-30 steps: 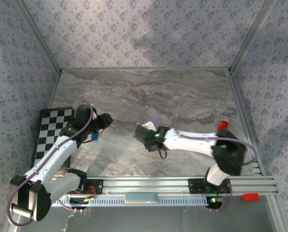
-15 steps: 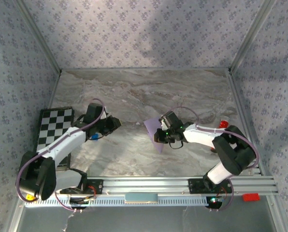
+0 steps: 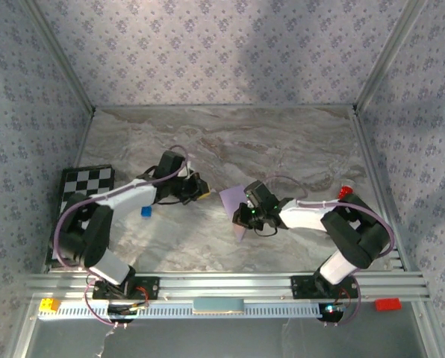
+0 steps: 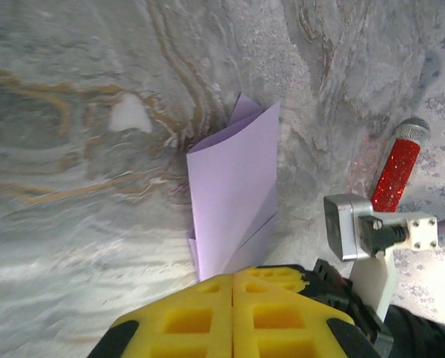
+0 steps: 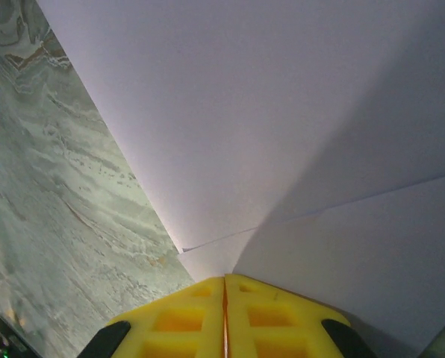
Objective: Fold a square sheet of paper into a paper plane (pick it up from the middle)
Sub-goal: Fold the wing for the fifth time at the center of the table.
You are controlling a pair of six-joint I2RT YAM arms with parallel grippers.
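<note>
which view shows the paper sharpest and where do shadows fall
Left wrist view: paper crisp, evenly lit, dark shadow at its upper left edge; right wrist view: paper very close, soft shadow over its right side; top external view: paper small and coarse, broad shadows on the back wall.

grey marbled tabletop point(image 3: 282, 142) boxed in by pale floral-patterned walls point(image 3: 207, 52).

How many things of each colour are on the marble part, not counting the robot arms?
Lilac: 1, the paper
Blue: 1, the cube
Red: 1, the glittery stick
Black-and-white: 1, the chequered board
Total: 4
</note>
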